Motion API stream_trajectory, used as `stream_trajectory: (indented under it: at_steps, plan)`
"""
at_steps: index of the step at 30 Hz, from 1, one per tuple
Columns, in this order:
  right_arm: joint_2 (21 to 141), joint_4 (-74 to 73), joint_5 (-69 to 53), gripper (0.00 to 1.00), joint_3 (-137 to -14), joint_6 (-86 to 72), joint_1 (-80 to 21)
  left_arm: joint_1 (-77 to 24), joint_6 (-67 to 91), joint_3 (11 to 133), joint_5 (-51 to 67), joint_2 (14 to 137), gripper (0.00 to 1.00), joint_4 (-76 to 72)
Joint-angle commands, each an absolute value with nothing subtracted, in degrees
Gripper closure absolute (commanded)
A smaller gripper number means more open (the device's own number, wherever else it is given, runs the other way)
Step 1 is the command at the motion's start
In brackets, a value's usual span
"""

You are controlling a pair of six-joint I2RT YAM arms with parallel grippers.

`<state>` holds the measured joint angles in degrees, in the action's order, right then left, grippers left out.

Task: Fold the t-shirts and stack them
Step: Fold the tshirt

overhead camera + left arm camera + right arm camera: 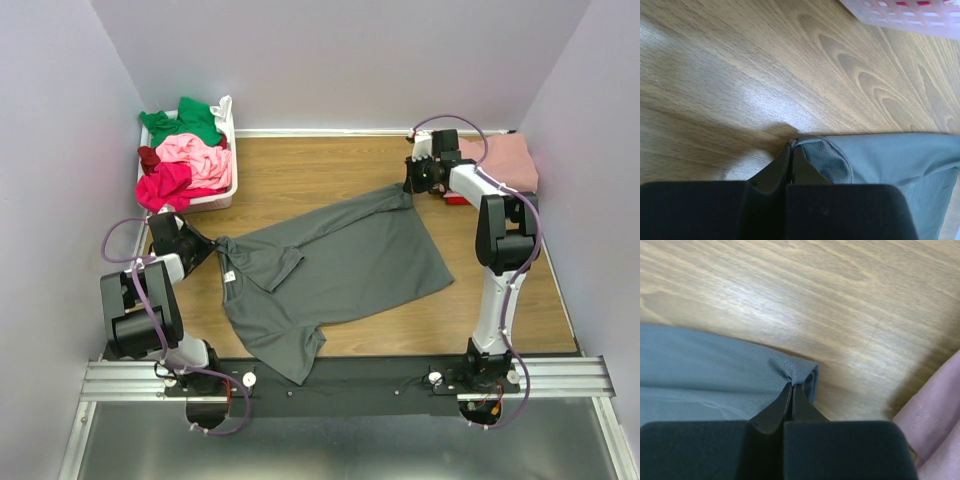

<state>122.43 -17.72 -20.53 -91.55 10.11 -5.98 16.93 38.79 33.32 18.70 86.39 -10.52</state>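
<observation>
A dark grey t-shirt point(330, 265) lies spread across the middle of the wooden table. My left gripper point(203, 243) is shut on its left corner near the collar; the left wrist view shows the pinched cloth point(825, 157) at my closed tips point(791, 146). My right gripper point(410, 186) is shut on the shirt's far right corner; the right wrist view shows its hem point(790, 367) bunched at my tips point(791, 385). Green point(185, 120), light pink point(200, 155) and magenta point(165, 185) t-shirts fill a white basket. A dusty rose t-shirt point(505, 160) lies folded at the back right.
The white plastic basket point(228, 125) stands at the back left; its corner shows in the left wrist view point(905, 17). The pink folded cloth shows at the right edge of the right wrist view point(935, 425). Lilac walls enclose the table on three sides.
</observation>
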Motion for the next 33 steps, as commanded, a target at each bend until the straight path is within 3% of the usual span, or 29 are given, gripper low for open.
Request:
stream_trajectory:
  at_steps: [1, 30, 32, 33]
  plan:
    - [124.6, -18.7, -15.7, 1.00, -93.8, 13.8, -5.7, 17.6, 37.8, 35.1, 18.5, 87.5, 1.00, -10.0]
    - [121.1, -19.3, -12.3, 0.99, -93.8, 19.6, -4.9, 17.5, 36.0, 41.7, 18.8, 92.8, 1.00, -7.6]
    - [121.2, -19.3, -13.5, 0.97, -93.5, 19.5, -4.8, 17.6, 35.7, 42.1, 19.6, 93.3, 1.00, -7.5]
    - [121.1, -19.3, -14.1, 0.87, -93.4, 19.5, -4.9, 17.6, 35.4, 42.7, 20.3, 93.4, 0.99, -7.6]
